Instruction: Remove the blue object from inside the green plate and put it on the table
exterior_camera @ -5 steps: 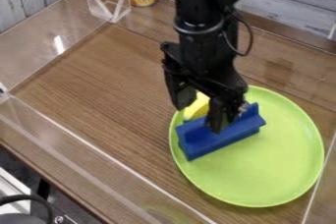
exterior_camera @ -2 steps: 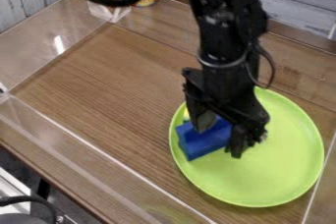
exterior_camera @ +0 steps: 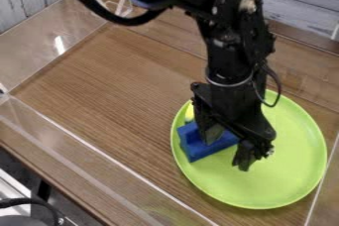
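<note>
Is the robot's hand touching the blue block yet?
Cannot tell. In the camera view the open hand is down over the blue block on the green plate, hiding much of it, so no contact or gap shows plainly.

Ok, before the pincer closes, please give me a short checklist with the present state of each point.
1. Blue object lies inside the green plate: ok.
2. Pincer open: ok.
3. Pincer directly over the blue object, pointing down: ok.
4. Fingers straddle the block on both sides: cannot tell, the arm hides most of it.
5. Yellow piece beside the block out of the fingers' way: cannot tell, only a sliver shows.
6. Bare table left of the plate for placing: ok.
</note>
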You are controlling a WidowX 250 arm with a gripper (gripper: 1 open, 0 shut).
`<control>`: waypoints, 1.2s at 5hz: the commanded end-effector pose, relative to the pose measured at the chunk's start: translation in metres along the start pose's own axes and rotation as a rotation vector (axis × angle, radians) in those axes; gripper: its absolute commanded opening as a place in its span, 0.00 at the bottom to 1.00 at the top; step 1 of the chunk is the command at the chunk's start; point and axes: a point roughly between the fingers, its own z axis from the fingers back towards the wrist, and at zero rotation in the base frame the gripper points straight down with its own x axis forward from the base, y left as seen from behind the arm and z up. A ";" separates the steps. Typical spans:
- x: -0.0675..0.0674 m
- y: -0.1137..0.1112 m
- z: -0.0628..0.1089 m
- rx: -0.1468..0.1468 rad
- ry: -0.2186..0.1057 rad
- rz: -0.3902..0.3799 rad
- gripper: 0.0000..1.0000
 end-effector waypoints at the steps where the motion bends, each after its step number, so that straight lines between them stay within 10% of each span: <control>1: 0.005 0.000 -0.002 -0.008 -0.029 -0.007 1.00; 6: 0.013 0.003 -0.029 -0.005 -0.054 -0.030 1.00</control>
